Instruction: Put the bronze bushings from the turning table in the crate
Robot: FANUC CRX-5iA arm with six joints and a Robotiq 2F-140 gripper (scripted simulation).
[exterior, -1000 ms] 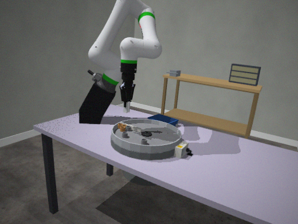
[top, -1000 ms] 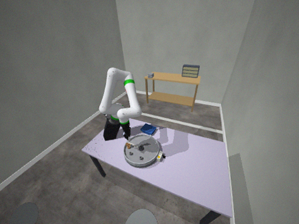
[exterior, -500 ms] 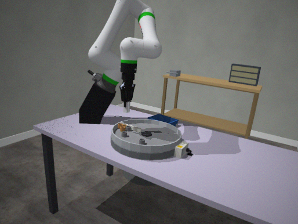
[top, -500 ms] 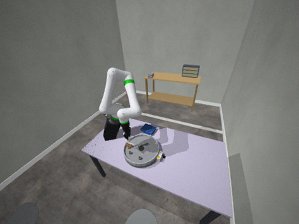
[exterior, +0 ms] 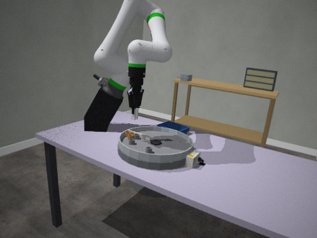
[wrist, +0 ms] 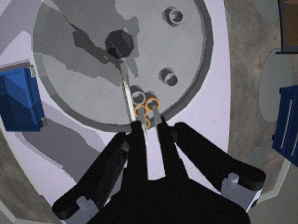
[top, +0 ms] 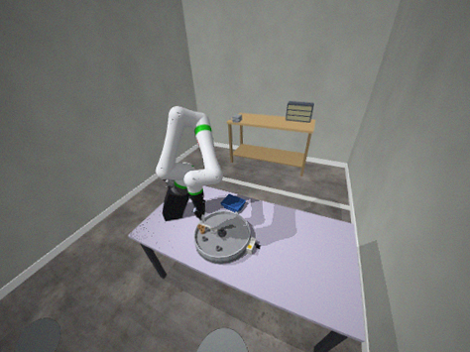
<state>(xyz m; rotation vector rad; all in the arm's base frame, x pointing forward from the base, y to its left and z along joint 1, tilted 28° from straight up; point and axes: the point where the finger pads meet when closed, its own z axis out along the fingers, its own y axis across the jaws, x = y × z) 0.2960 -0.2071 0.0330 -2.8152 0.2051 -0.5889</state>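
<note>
The round grey turning table (top: 224, 254) (exterior: 154, 160) (wrist: 76, 86) stands on the lilac table. Three bronze bushings (top: 201, 228) (exterior: 129, 134) (wrist: 148, 103) sit close together at its rim on the arm's side. Steel bushings (exterior: 131, 141) (exterior: 149, 150) (wrist: 174, 15) (wrist: 169, 76) stand apart on the disc. The blue crate (top: 233, 202) (exterior: 174, 126) (wrist: 19, 99) lies on the table behind the turning table. My gripper (top: 199, 215) (exterior: 134, 116) (wrist: 148, 114) hangs above the rim, over the bronze bushings, with its fingers partly open and nothing between them.
A black hub (wrist: 120, 43) with a thin bar sits at the disc's middle. A small control box (exterior: 192, 160) is fixed to the turning table's front. A wooden shelf (top: 270, 131) (exterior: 225, 89) stands by the back wall.
</note>
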